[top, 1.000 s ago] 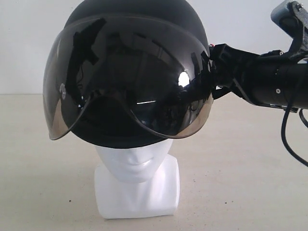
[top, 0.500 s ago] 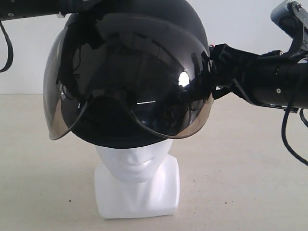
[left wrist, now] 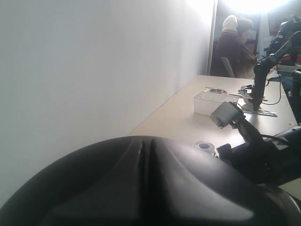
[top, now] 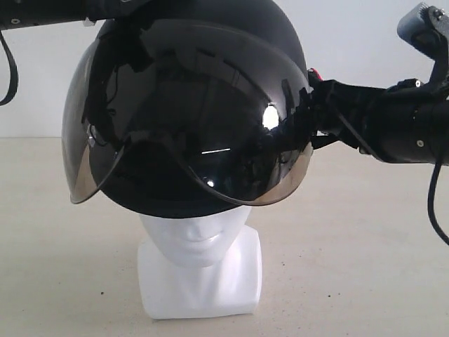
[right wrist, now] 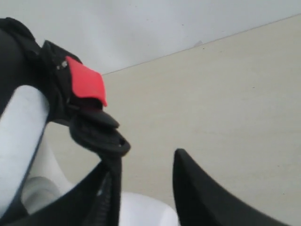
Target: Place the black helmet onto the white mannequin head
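The black helmet [top: 189,105] sits over the top of the white mannequin head [top: 200,242], its smoky visor [top: 210,161] covering the eyes. The head stands on the beige table. My right gripper [top: 312,105] is at the helmet's right side. In the right wrist view its gripper [right wrist: 143,162] has its jaws apart with table showing between them. A helmet strap with a red tab [right wrist: 84,84] hangs against one finger. My left arm [top: 49,10] reaches in above the helmet's top. In the left wrist view the gripper's [left wrist: 146,155] black fingers meet along a seam.
The beige table [top: 365,246] extends around the head's base, with a white wall behind. The left wrist view shows the right arm [left wrist: 263,160], a white basket [left wrist: 209,101] farther along the table, and people [left wrist: 235,42] at the far end.
The left arm came in at the top left above the helmet. The right gripper's jaws have parted, its arm drew slightly right, and the helmet shifted a little.
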Controlling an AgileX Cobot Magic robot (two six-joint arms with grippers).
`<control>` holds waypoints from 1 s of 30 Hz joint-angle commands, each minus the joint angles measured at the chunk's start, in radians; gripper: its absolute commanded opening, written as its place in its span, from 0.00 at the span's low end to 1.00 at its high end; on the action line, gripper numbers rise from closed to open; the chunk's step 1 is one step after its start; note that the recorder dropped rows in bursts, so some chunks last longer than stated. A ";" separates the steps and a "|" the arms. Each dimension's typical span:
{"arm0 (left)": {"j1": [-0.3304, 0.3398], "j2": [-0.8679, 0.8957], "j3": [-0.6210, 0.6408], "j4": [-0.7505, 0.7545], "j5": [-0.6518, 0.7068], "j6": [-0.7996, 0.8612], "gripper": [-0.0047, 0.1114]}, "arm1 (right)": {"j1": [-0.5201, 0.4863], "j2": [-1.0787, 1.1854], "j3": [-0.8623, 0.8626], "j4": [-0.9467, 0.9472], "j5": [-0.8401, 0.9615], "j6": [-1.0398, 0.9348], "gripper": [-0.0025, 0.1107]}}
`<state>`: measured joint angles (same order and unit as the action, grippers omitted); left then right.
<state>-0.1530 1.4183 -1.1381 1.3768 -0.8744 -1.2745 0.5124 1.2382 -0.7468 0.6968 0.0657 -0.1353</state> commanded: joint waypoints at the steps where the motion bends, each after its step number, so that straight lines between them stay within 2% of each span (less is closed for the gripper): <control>1: -0.008 0.000 -0.010 0.026 0.016 -0.012 0.08 | -0.042 -0.008 0.024 -0.045 -0.060 -0.028 0.51; 20: -0.009 0.000 -0.010 0.055 0.034 -0.037 0.08 | -0.042 -0.266 0.024 -0.021 -0.029 0.032 0.51; 24: -0.009 0.000 -0.010 0.055 0.034 -0.042 0.08 | -0.042 -0.325 0.004 -0.021 0.033 0.056 0.51; 26: -0.009 0.000 -0.010 0.055 0.034 -0.042 0.08 | -0.042 -0.343 -0.040 -0.015 0.128 0.056 0.45; 30: -0.010 0.000 -0.018 0.053 0.034 -0.042 0.08 | -0.040 -0.341 -0.164 -0.015 0.295 -0.017 0.14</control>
<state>-0.1589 1.4151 -1.1494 1.4113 -0.8544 -1.3067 0.4745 0.9028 -0.8313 0.6866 0.2444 -0.0944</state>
